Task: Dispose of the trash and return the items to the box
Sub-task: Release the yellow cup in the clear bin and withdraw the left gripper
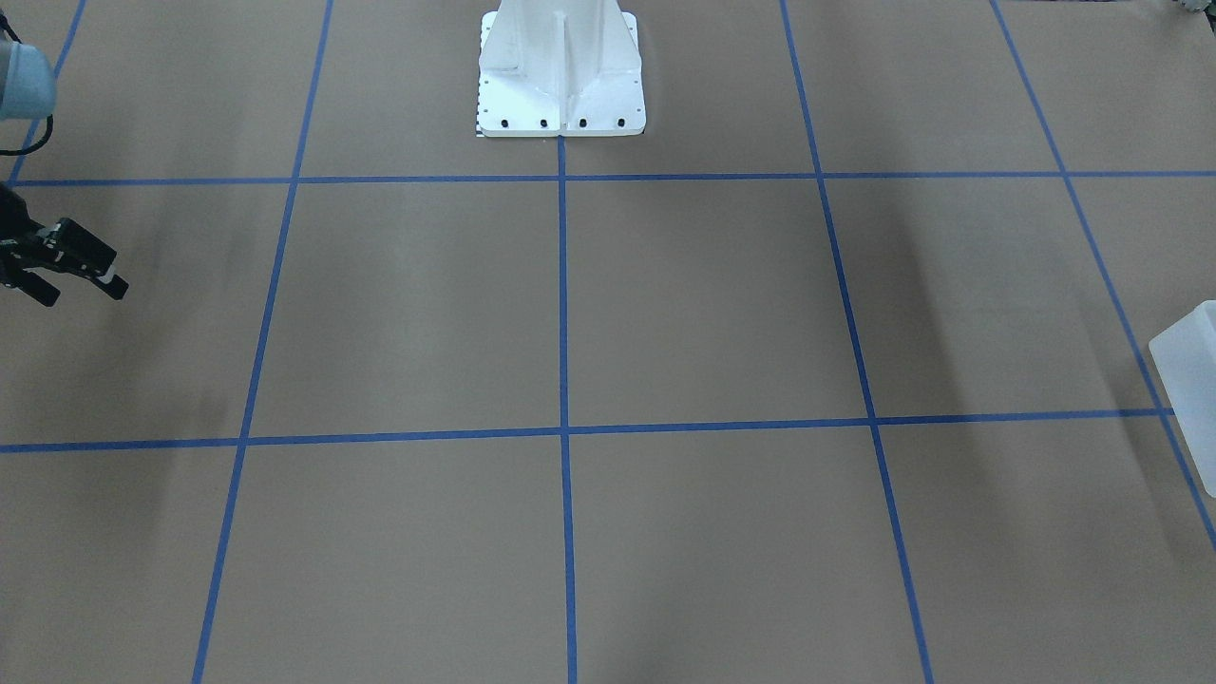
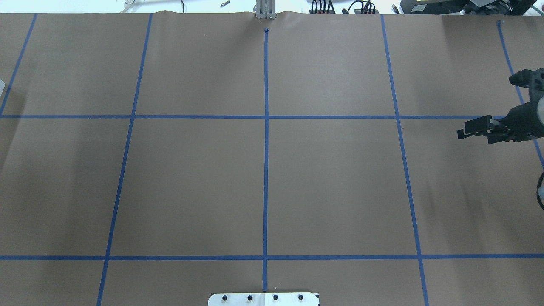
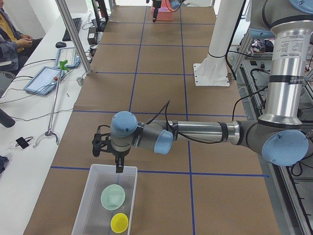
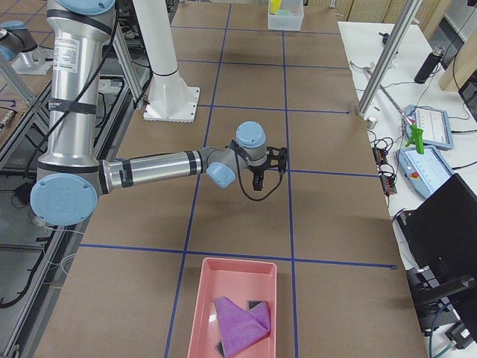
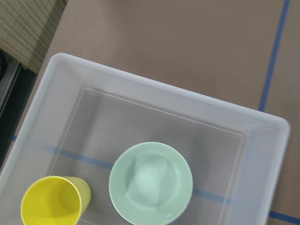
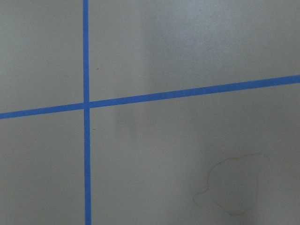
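Note:
The yellow cup (image 5: 51,201) stands upright inside the translucent white box (image 5: 164,89), beside a pale green bowl (image 5: 151,182). In the exterior left view the cup (image 3: 119,223) is at the box's (image 3: 81,215) near end. My left gripper (image 3: 119,169) hangs over the box's far rim; I cannot tell whether it is open or shut. Its fingers do not show in the left wrist view. My right gripper (image 1: 81,293) is open and empty above bare table, also seen from overhead (image 2: 464,129).
A pink tray (image 4: 237,306) with a purple cloth (image 4: 242,322) lies at the table's right end. The white robot base (image 1: 560,85) stands at the middle rear. A box corner (image 1: 1187,380) shows at the front view's edge. Operators' desk with tablets (image 3: 46,78) runs along the far side.

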### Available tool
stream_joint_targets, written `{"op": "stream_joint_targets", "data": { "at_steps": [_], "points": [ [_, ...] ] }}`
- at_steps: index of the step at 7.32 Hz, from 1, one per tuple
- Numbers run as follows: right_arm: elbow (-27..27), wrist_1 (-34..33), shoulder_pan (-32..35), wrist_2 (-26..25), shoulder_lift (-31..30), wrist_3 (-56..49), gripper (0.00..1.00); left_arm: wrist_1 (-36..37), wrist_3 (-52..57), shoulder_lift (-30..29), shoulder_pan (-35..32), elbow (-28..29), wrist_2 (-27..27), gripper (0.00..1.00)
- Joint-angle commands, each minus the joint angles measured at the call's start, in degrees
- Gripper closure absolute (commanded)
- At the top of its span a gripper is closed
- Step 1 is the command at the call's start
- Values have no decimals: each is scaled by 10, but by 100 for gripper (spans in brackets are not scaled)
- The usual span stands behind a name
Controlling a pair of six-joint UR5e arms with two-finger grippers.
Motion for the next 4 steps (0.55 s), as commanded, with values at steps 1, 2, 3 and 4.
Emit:
{"op": "stream_joint_targets", "data": {
  "at_steps": [1,2,3,4],
  "points": [
    [-5,-6,101,56,-56,-144,0,7,-17,43,60,-105,1,2],
    [-10,-36,132,57,-67,-218,0,7,-57,39,87,-114,24,2],
    [-1,-100,145,59,-63,-275,0,11,-63,39,99,-120,32,2],
    [11,-174,158,59,-44,-325,0,41,-63,36,110,-131,33,2]
  ]
}}
